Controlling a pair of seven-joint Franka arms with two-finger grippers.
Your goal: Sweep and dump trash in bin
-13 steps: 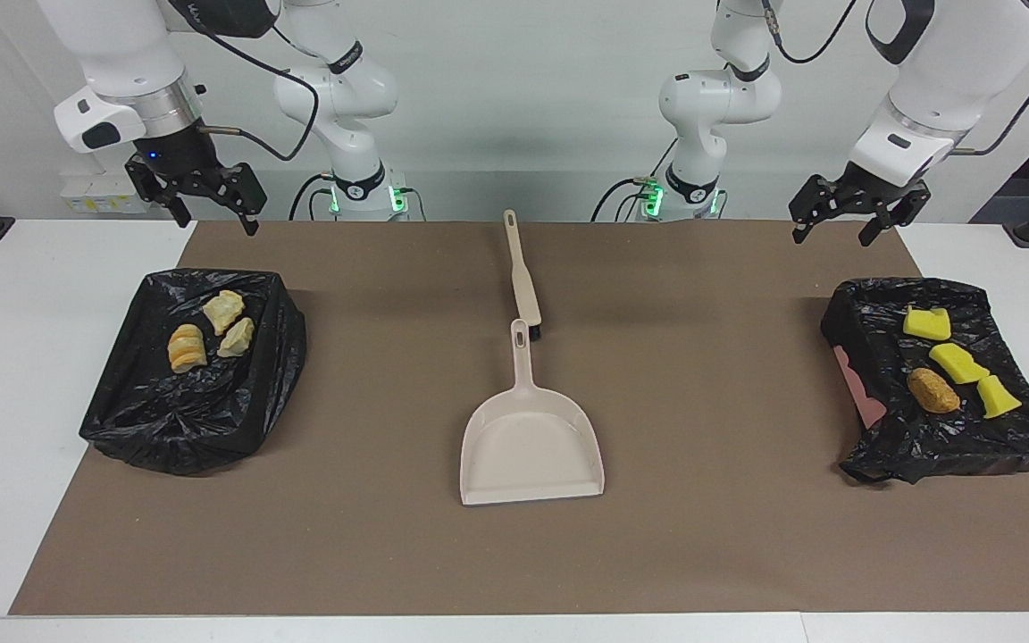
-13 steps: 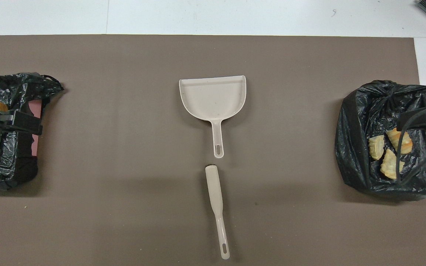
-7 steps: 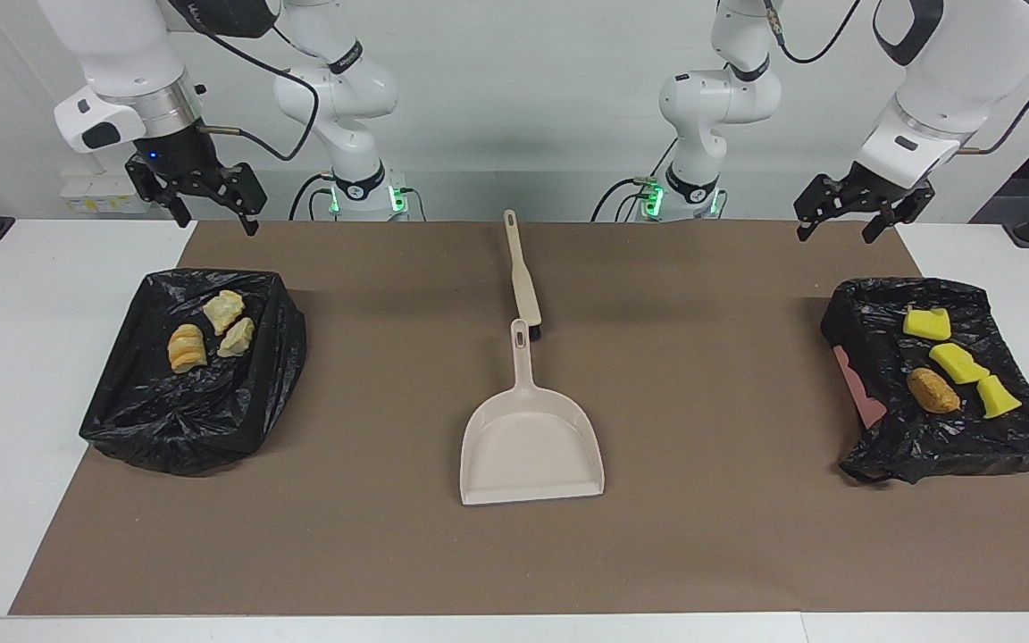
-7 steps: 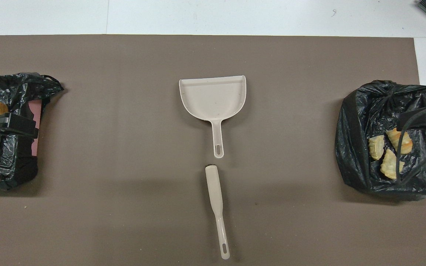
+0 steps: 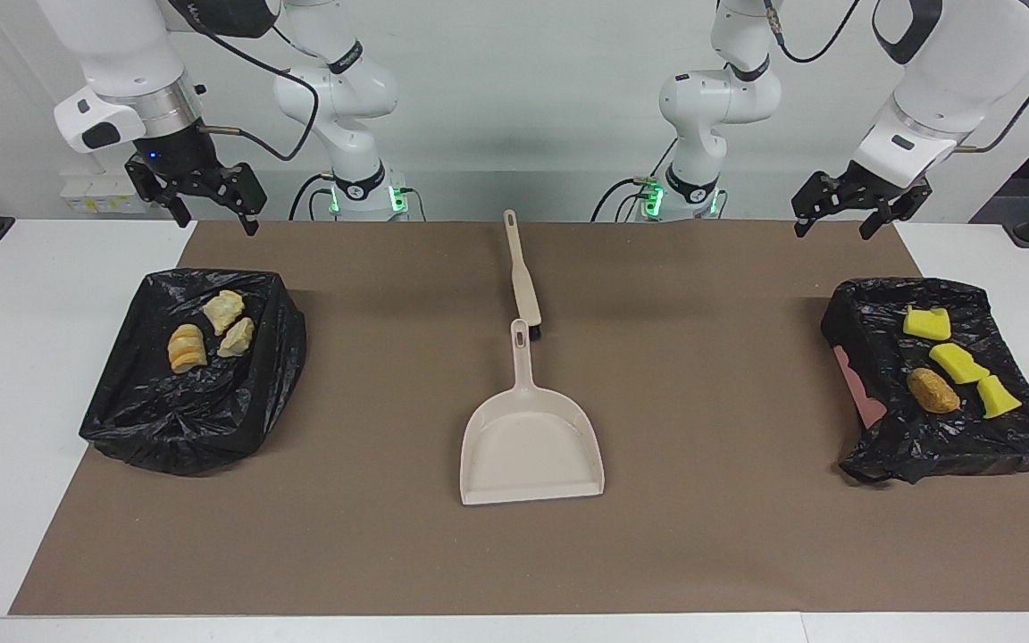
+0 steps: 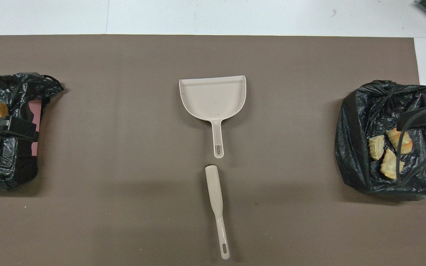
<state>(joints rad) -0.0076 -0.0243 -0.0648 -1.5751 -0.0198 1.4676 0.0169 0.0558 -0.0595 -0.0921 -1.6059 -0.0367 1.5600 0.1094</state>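
Now I see both grippers, left (image 5: 843,226) and right (image 5: 209,212), open and empty; trash (image 5: 949,370) lies in bags (image 5: 193,420).

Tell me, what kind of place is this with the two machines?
Probably a robotics lab set up for a cleaning test: two white robot arms, the left gripper and right gripper open in the air, a dustpan and brush on a brown mat, and bag-lined bins holding scraps.
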